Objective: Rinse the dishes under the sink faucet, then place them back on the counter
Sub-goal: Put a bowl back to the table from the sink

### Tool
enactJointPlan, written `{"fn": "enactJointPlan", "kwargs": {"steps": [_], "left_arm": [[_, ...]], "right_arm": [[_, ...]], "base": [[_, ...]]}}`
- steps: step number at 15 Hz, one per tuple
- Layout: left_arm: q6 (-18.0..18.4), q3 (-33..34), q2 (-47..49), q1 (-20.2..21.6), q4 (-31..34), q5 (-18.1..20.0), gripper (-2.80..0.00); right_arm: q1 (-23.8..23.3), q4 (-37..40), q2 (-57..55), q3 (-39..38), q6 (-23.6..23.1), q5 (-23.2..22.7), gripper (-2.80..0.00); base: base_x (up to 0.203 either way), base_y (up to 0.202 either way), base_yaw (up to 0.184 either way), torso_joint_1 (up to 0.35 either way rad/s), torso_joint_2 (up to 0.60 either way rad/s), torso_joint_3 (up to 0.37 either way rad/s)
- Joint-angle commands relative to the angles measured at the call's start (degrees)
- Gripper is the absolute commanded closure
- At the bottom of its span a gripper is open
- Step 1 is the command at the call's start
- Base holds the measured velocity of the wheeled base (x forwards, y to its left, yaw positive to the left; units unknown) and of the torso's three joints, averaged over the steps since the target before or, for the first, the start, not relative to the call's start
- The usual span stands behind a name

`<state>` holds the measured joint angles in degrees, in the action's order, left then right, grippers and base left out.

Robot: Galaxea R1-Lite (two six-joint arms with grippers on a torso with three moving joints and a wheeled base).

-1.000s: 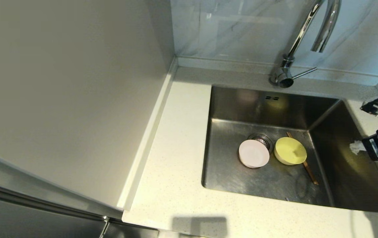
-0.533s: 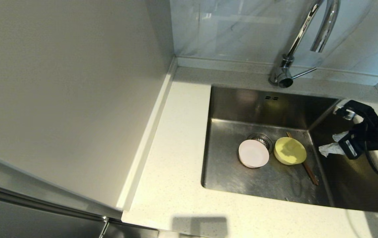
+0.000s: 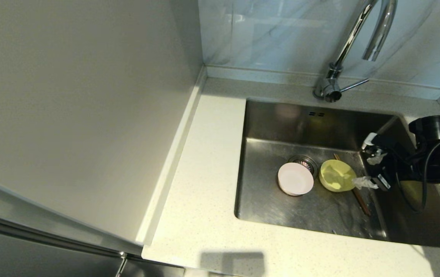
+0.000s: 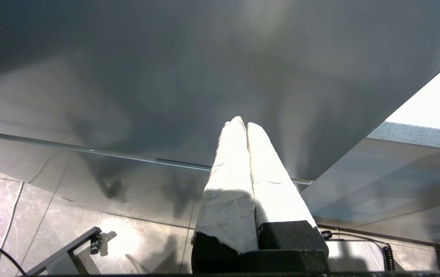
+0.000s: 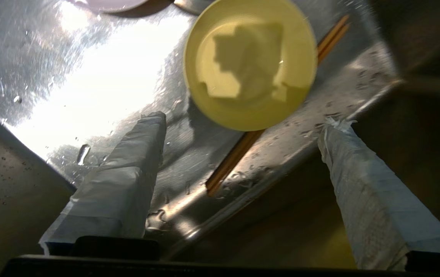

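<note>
two bowls in the steel sink (image 3: 274, 127) set in the worktop (image 3: 204, 192), pink bowl (image 3: 295, 179) by the drain, yellow bowl (image 3: 337, 176) beside it over two chopsticks (image 3: 360, 201), right hand (image 3: 370, 165) fingers spread wide, empty, left hand (image 4: 247, 127) pressed shut, parked.

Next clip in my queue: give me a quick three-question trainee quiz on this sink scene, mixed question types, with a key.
1. True or false: the yellow bowl and the pink bowl sit on the counter.
2. Multiple choice: the right end effector is
A) open, holding nothing, beside the yellow bowl
B) shut on the chopsticks
C) gripping the faucet
3. Fill in: the chopsticks lie partly under the ____ bowl.

Key
1. False: both bowls rest on the floor of the sink, near the drain strainer.
2. A: the right wrist view shows its fingers spread wide above the wet basin.
3. Yellow.
</note>
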<state>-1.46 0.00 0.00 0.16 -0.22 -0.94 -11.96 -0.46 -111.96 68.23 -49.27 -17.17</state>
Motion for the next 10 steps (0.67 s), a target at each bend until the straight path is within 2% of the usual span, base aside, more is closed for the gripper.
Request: {"fn": "enactJointPlan", "kwargs": {"steps": [1,10], "left_arm": [[0.0,0.0,-0.2,0.0,0.0,0.0,0.00],[0.0,0.0,-0.2,0.0,0.0,0.0,0.00]], "right_arm": [[0.6,-0.1,-2.8,-0.4,-0.4,0.0,-2.80],[5.0,-9.0,-11.5,-1.0,0.0,1.8,-2.80]], "base": [[0.000,0.000,0.000,0.000,0.00,0.000],[0.000,0.000,0.000,0.000,0.00,0.000]]}}
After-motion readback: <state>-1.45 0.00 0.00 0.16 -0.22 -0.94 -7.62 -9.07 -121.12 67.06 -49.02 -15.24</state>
